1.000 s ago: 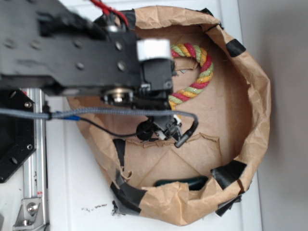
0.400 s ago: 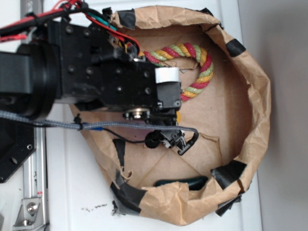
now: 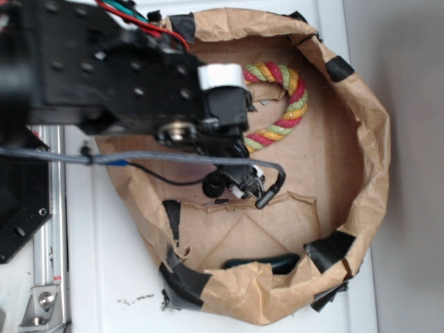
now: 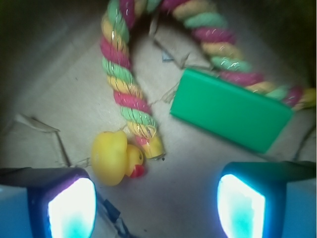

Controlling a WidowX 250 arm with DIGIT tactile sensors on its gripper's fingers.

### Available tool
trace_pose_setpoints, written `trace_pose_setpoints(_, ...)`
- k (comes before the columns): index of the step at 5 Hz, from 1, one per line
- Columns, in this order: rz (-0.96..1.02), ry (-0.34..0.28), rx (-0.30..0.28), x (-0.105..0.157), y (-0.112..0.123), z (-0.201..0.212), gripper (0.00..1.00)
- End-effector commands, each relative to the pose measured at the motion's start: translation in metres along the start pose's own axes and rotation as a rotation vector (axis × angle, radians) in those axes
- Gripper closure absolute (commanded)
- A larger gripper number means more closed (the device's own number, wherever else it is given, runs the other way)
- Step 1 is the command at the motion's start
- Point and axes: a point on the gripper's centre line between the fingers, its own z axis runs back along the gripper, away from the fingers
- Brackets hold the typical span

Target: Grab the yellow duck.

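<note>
Leftmost in the exterior view, metal rail [image 3: 52,229] on white table [image 3: 104,277], then black arm [image 3: 118,76] reaching in over torn paper bowl [image 3: 368,139] patched with black tape [image 3: 331,250]. Grey cable [image 3: 159,159] slung across under the arm. Rope toy [image 3: 288,104] curving out from behind the arm inside the bowl; dark object [image 3: 267,263] low against the near wall, too dim to name. Duck and block hidden under the arm from this side. Down in the wrist view, left finger [image 4: 64,208] bottom-left, glowing pale. Just above and right of it, duck [image 4: 116,156] lying on the brown floor, body to the left, red beak pointing right, close beside the lower end of the rope [image 4: 131,94], maybe touching, hard to tell through blur. Rope arching up and over toward the right. Green block [image 4: 230,109] flat on the floor, upper edge against the rope's right run, well apart from the duck. Right finger [image 4: 247,203] bottom-right. Gripper [image 4: 156,206] spread wide, nothing between the fingers, hanging over bare floor right of the duck; duck nearer the left finger, outside the gap's middle, ungrasped.
</note>
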Motion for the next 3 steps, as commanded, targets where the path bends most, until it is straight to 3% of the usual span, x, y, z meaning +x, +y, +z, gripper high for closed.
trace_pose_setpoints(1, 0.03, 0.011, 0.099, 0.011, 0.008, -0.022, 0.0)
trace_pose_setpoints(3, -0.021, 0.033, 0.093, 0.002, -0.003, -0.043, 0.0)
